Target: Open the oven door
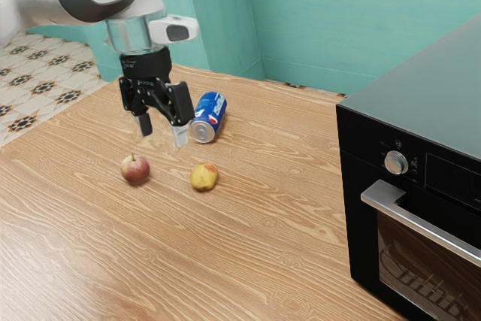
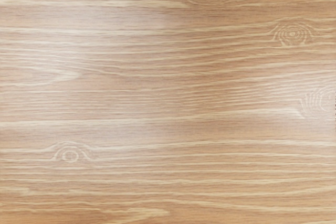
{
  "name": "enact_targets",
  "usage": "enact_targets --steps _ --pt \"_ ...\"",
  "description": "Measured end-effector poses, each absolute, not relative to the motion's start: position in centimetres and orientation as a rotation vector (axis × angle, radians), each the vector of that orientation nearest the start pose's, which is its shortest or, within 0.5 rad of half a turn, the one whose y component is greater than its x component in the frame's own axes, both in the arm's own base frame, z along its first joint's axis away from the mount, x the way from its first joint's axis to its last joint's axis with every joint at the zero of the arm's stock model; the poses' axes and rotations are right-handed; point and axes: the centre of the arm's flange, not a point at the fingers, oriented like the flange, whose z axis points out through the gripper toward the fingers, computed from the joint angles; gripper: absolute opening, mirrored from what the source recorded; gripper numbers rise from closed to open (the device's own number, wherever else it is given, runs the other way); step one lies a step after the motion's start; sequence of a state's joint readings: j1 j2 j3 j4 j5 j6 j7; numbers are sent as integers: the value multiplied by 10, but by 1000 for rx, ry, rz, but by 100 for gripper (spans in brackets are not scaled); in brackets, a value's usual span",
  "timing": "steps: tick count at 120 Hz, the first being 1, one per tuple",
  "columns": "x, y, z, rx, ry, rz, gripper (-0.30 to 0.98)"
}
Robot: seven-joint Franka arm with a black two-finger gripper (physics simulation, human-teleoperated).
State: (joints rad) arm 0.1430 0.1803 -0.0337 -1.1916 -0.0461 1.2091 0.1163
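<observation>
And here on the exterior view's left, a round red apple (image 1: 135, 170) sits on the wood-grained counter (image 1: 285, 261). Next, my black two-fingered hand (image 1: 162, 131), spread and empty, in the air! Then a yellow, red-blushed fruit (image 1: 204, 177) and a blue metal can (image 1: 208, 116) on its side. Far right, the black-framed glass oven door (image 1: 409, 261), shut: we're at the approach. Next move: cross over, line up on its silver bar handle (image 1: 428, 229).
</observation>
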Motion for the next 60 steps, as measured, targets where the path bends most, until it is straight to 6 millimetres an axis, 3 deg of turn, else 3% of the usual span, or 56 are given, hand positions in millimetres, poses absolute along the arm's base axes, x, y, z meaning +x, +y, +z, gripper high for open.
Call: enact_targets --steps 12,14,17,20,22,24,26,32,34,37,43,48,60 --pt "572 59 675 -3204 59 119 69" --pt "564 59 695 -3203 63 43 69" --pt "537 55 757 -3186 97 -172 69" --pt "488 39 833 -3138 195 -442 69" --pt "454 26 871 -3093 265 -576 69" --pt "433 9 889 -3053 338 -638 69" --pt "421 -28 897 -3014 478 -665 69" --pt "366 -214 889 -2807 1176 -647 68" --pt "346 -256 882 -2729 1346 -631 68" --pt "328 -296 867 -2634 1515 -592 68" --pt "317 -335 835 -2505 1700 -515 68" --pt "320 -349 816 -2428 1802 -484 68" --pt "332 -378 793 -2242 2049 -484 68"
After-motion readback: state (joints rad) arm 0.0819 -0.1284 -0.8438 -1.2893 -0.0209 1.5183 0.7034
